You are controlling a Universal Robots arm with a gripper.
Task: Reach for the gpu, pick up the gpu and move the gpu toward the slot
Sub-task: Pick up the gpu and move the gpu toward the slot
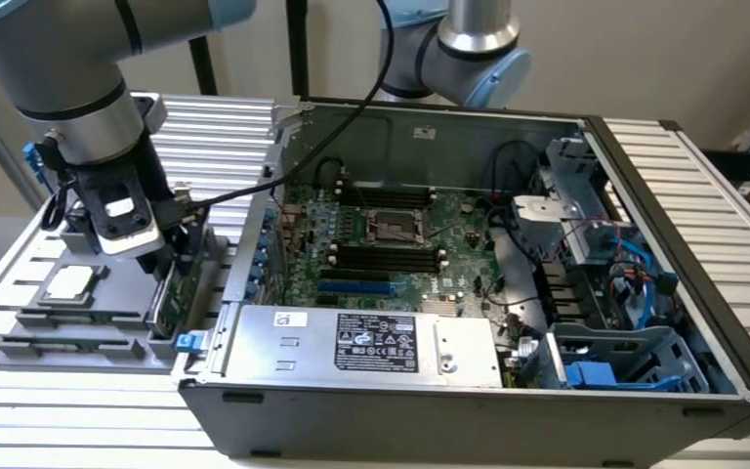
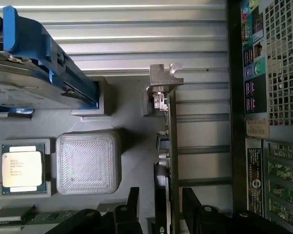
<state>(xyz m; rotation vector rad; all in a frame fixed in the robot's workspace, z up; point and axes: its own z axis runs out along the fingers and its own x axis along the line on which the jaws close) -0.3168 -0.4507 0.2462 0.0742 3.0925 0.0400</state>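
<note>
Pincer [image 2: 162,197] straddles one upright gpu [image 2: 173,126], jaws apart.

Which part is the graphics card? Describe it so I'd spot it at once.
Start at the open computer case; beside it, on the exterior view's left, sits a grey parts tray. The gpu stands on edge at the tray's case-side end, under the gripper. Unlike the flat square CPU chip nearby, it is a thin green board with a silver bracket.
</note>
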